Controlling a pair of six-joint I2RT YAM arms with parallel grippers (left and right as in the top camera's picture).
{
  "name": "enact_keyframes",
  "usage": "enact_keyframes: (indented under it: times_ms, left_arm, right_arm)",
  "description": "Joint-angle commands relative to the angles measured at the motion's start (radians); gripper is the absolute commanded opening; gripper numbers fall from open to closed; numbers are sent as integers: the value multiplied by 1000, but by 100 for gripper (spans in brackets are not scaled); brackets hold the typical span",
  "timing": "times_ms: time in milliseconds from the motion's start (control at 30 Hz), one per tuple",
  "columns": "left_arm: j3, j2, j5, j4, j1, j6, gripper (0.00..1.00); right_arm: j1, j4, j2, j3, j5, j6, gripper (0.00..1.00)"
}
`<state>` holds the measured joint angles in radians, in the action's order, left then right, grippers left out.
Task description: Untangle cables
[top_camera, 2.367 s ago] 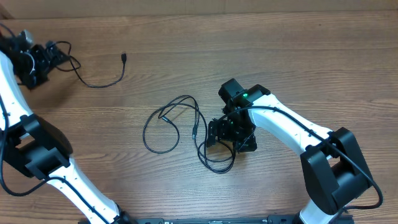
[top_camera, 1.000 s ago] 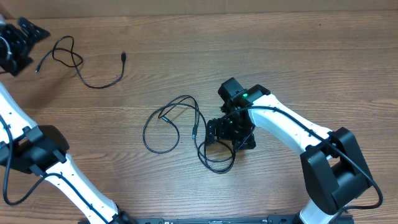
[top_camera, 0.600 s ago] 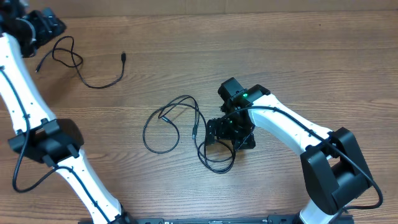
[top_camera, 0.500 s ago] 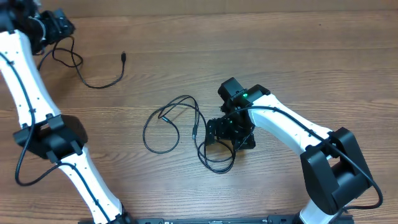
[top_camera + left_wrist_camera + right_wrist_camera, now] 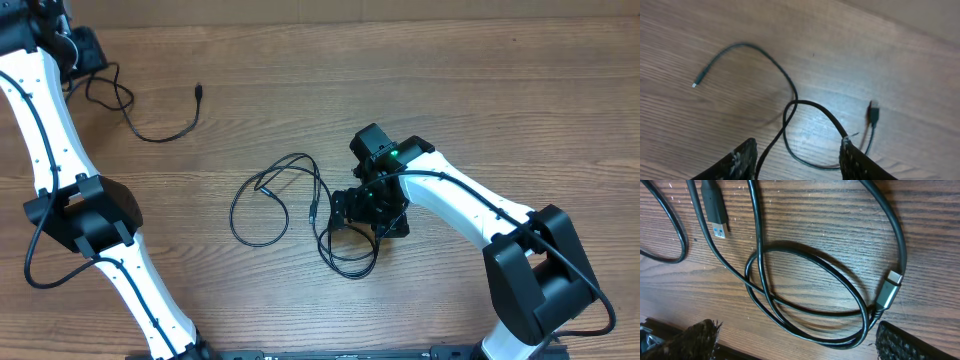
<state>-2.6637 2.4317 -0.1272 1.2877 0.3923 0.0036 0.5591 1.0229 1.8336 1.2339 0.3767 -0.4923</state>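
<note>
One thin black cable (image 5: pixel 140 112) lies at the far left, with a plug (image 5: pixel 199 92) at its right end. My left gripper (image 5: pixel 88 55) hovers over its looped left end, open. In the left wrist view the cable (image 5: pixel 790 100) loops between my open fingers (image 5: pixel 737 161), touching neither, with a USB plug (image 5: pixel 873 113) and a small plug (image 5: pixel 697 82). A second tangled cable (image 5: pixel 275 200) lies mid-table. My right gripper (image 5: pixel 345 215) is open above its doubled loop (image 5: pixel 815 305), beside a silver plug (image 5: pixel 890 291) and a USB plug (image 5: pixel 716 210).
The wooden table (image 5: pixel 480 90) runs to a pale far edge at the top. The two white arms rise from the near edge, left and right. The thick black wire along my right arm (image 5: pixel 450 185) is not one of the cables.
My left gripper has swung off towards the far left corner and come back over the far-left cable's loop. The cable's left end lies free. My right arm has not moved.
</note>
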Motion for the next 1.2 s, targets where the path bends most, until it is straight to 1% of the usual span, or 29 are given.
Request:
enact_keyframes:
  times_ms: [0,133,200,233,333,400,433,467,533,667,867,1000,1033,1067,1133,1167]
  left_arm:
    - [50,3,-19,-8,2,59,52]
    - [59,3,-42,-26,5,64,55]
    - [55,0,-107,-40,14,63,64]
    - [51,-4,-159,-50,20,64,68]
    - [33,-17,-278,-67,35,65,72]
    - [16,-26,-341,-74,44,84,70]
    - [8,-30,-367,-72,46,111,68]
    - [8,-35,-388,-66,46,147,63]
    - [11,-34,-386,-45,46,186,59]
    - [58,-32,-387,-13,43,270,60]
    - [105,-32,-399,-6,40,359,60]
    - [113,-32,-399,-21,37,465,59]
    - [115,-32,-409,-33,37,477,61]
    - [115,-32,-437,-45,37,484,65]
    - [115,-32,-529,-77,43,491,84]
    - [115,-32,-591,-103,47,490,88]
  right_arm:
    - [8,0,-18,-4,-9,12,100]
    - [8,0,-18,-4,-9,12,100]
    - [8,0,-18,-4,-9,12,100]
    - [8,0,-18,-4,-9,12,100]
    - [8,-1,-18,-4,-9,12,100]
    - [8,-2,-18,-4,-9,12,100]
    - [8,-4,-18,-4,-9,12,100]
    - [8,-9,-18,-4,-9,12,100]
    - [8,-13,-18,-4,-9,11,100]
    - [8,-12,-18,-4,-9,12,100]
    - [8,-9,-18,-4,-9,42,100]
    - [8,-9,-18,-4,-9,53,100]
    - [8,-8,-18,-4,-9,53,100]
    - [8,-7,-18,-4,-9,53,100]
    - [8,-2,-18,-4,-9,53,100]
    - [8,0,-18,-4,-9,53,100]
